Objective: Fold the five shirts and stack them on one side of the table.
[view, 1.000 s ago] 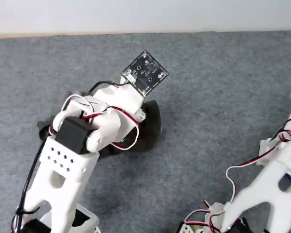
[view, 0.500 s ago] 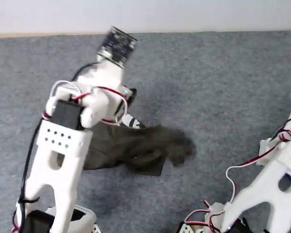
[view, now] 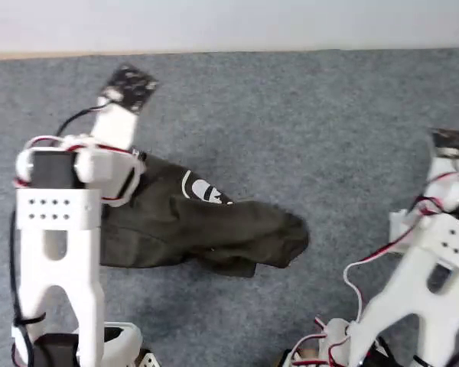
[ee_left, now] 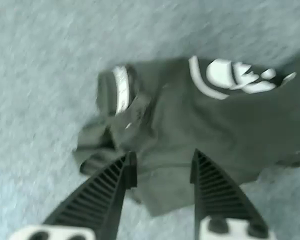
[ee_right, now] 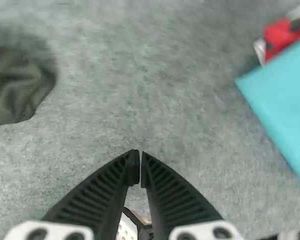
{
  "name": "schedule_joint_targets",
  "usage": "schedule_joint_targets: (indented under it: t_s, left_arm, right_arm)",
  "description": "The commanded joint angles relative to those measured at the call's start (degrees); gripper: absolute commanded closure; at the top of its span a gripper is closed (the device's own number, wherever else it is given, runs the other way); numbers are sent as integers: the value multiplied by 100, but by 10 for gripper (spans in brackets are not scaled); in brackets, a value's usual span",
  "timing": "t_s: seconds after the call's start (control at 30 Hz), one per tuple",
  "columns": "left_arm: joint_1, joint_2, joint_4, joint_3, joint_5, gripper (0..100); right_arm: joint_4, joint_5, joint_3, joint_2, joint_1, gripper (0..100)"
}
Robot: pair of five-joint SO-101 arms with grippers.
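- Since the earlier frames my left arm [view: 57, 229] has swung from the middle of the table [view: 336, 115] to its left side. The shirt [view: 206, 225], bunched under that arm before, now lies drawn out over the grey surface.
- My right arm [view: 432, 260] has shifted too and now stands further up along the right edge of the high view.
- Left gripper [ee_left: 162, 160]: my fingers are spread, with nothing pinched between them. They hang over the shirt, whose collar end lies just past the tips.
- Right gripper [ee_right: 139, 155]: my fingers are pressed together and empty, over bare table. One crumpled end of the shirt lies well apart from them.
- The shirt is dark, rumpled and unfolded, with its white print facing up. One end lies beside my left arm and the other reaches the middle of the table.
- Also noted in the right wrist view: a teal flat thing [ee_right: 285, 100] with a red item [ee_right: 285, 31] near it.
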Motion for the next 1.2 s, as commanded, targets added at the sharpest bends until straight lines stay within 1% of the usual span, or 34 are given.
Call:
schedule_joint_targets:
  t_s: [0.0, 0.17, 0.3, 0.4, 0.43, 0.57, 0.63, 0.77, 0.93, 1.03, 1.17]
  left_arm:
    - [-703, -70, 264, -207, -255, 815]
    - [-1679, -26, 492, -189, -290, 815]
    - [-2312, -18, 466, 48, -290, 815]
    - [-2558, -62, 290, 532, -299, 815]
    - [-2611, -62, 220, 690, -299, 815]
    - [-2708, -62, -97, 1191, -290, 815]
    - [-2708, -70, -246, 1367, -281, 815]
    - [-2699, -62, -536, 1490, -273, 815]
    - [-2699, -44, -659, 1490, -273, 815]
    - [-2699, -44, -659, 1490, -264, 815]
    - [-2699, -70, -659, 1490, -264, 816]
  right_arm:
    - [259, -26, 9, -215, -989, 990]
    - [268, -26, 756, -215, -2563, 990]
    - [242, -26, 1477, -171, -3442, 990]
    - [13, -26, 1714, -154, -3960, 987]
    - [-75, -26, 1749, -154, -4084, 973]
    - [-602, -62, 2031, -145, -4382, 828]
    - [-848, -62, 2207, -145, -4453, 786]
    - [-1323, -26, 2585, -145, -4655, 786]
    - [-2255, -26, 3112, 4, -4892, 784]
    - [-2677, -26, 3095, 558, -4892, 784]
    - [-2967, -26, 2743, 1455, -4884, 784]
